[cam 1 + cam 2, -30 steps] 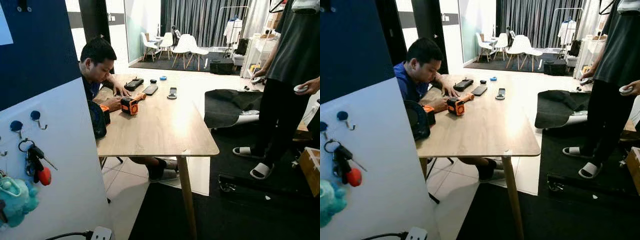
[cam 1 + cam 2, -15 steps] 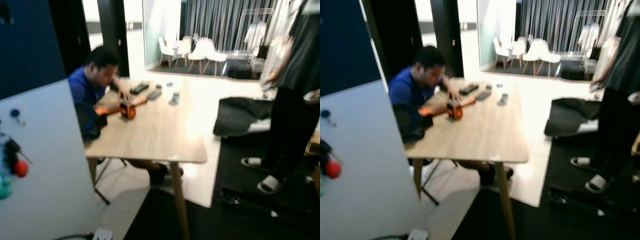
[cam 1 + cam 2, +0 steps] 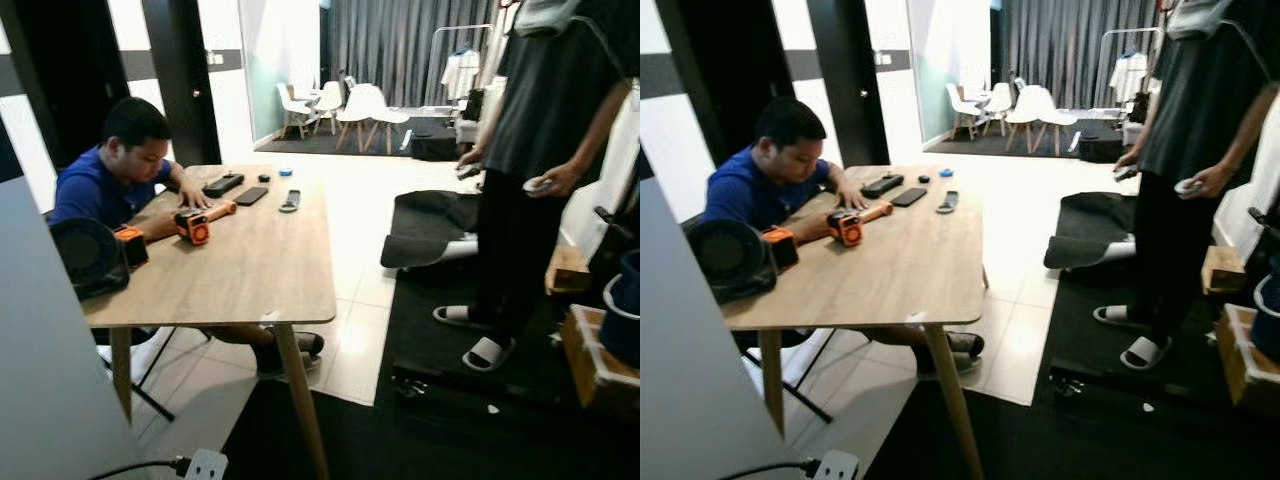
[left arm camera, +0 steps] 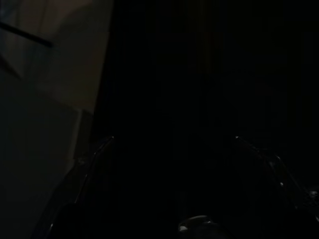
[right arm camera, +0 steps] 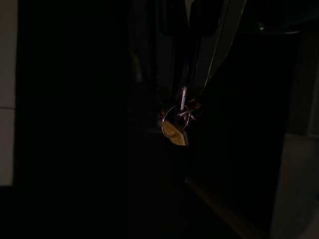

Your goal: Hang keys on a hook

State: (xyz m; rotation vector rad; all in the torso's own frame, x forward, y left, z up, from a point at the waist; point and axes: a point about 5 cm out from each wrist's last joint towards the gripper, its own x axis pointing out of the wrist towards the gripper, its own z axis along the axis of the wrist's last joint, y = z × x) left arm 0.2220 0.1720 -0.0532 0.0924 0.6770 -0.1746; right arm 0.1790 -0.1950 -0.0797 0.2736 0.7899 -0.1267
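In the dark right wrist view a bunch of keys on a metal ring with a yellowish tag dangles below my right gripper, which is shut on it. The left wrist view is almost black; faint outlines of the two fingers of my left gripper stand wide apart with nothing between them. In the eye views the white side of the hook board stands at the left edge.
A wooden table stands ahead with a seated person, a black fan and small devices on it. A standing person is at the right on a black mat. A wooden crate sits far right, a power strip by the board's foot.
The head camera has swung to the right: the board's hooks with the hanging key bunch and teal plush have slid out at the left, and the standing person is nearer the middle.
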